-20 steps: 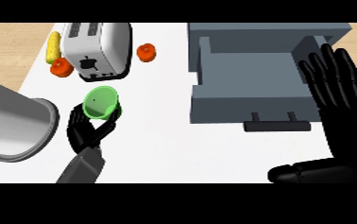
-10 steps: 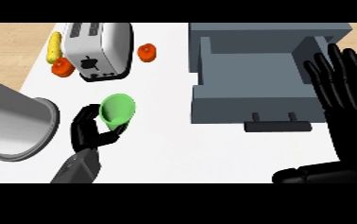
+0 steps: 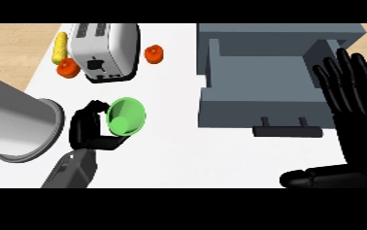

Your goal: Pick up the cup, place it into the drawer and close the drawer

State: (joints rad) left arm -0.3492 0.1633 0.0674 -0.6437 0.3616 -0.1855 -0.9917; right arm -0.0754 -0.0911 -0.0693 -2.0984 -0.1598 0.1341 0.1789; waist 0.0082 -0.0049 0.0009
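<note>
**Cup held at lower left; carry to drawer not yet made**

Nearest us, at lower left, our left hand (image 3: 87, 129) has its fingers and thumb curled round the green cup (image 3: 126, 117). The cup is tipped, its mouth facing up toward us, with the steel pot (image 3: 25, 127) just beside the hand on the left. At the right edge our right hand (image 3: 347, 98) rests with fingers straight and raised, grasping nothing. It overlaps the right side of the open drawer (image 3: 243, 112), whose handle (image 3: 287, 126) faces the lower edge. The toaster (image 3: 106, 49) sits far off at upper left, out of the way. We judge the carry should go rightward and clear the drawer's front wall. We should level the cup, then release it left of centre in the bay, away from the right hand.
</note>
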